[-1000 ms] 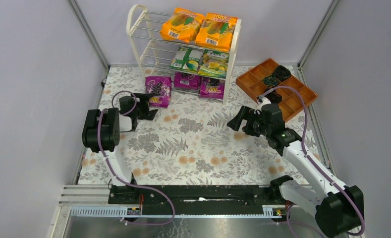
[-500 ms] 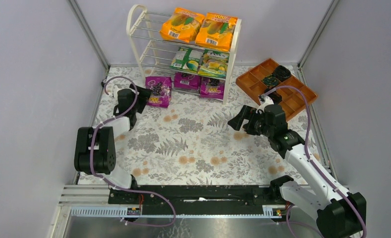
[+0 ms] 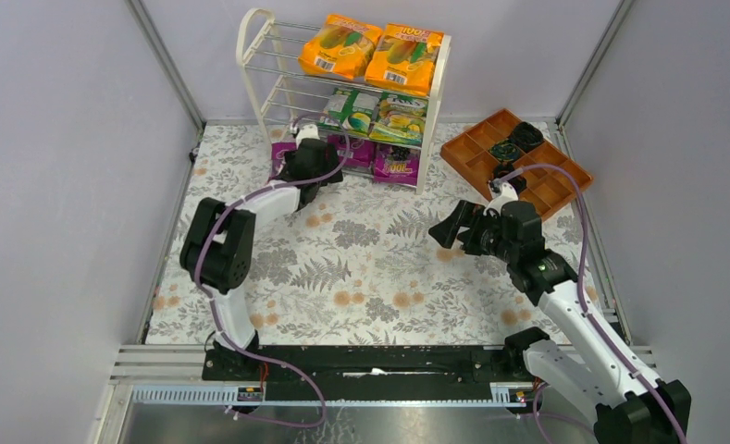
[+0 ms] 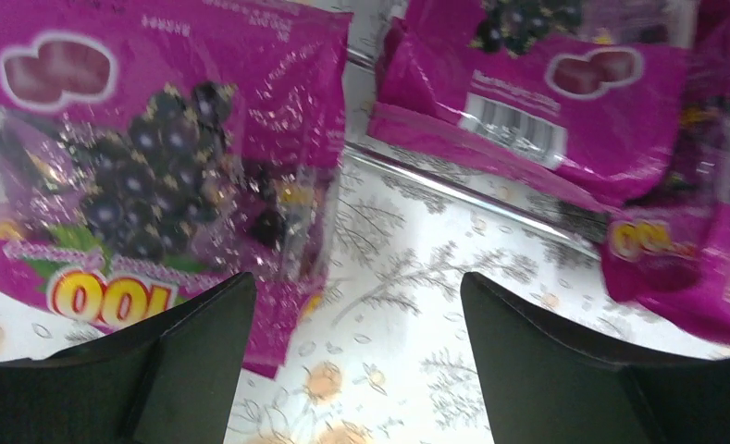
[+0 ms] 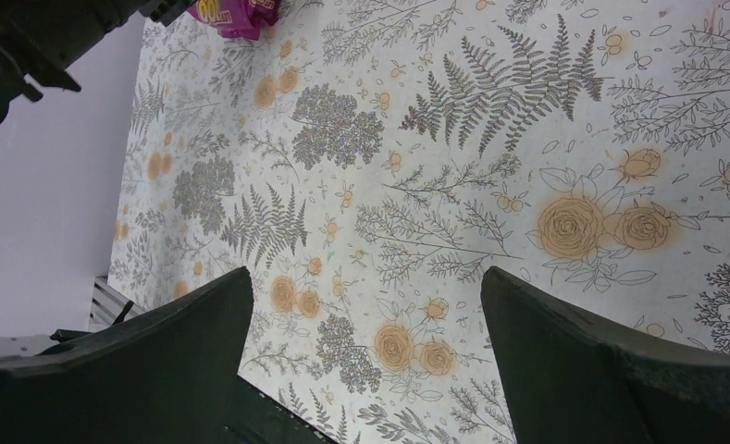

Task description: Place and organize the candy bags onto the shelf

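Jaws spread, the left gripper [image 4: 353,285] hovers over the loose purple bag [image 4: 148,166] just before the shelf [image 3: 247,55], likely to grasp and shelve it, while the right gripper [image 5: 367,277] waits agape and empty.

Upper centre, the cream shelf [image 3: 253,55] is carrying orange bags [image 3: 370,48] above green ones [image 3: 375,113] (purple bags [image 3: 393,165] lowest); a loose purple bag [image 4: 148,157] is lying flat at its lower left.

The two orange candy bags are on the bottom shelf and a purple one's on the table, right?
No. The top external view shows the two glossy orange plastic bags on the top tier of the cream-white rod shelf. The rest is right.
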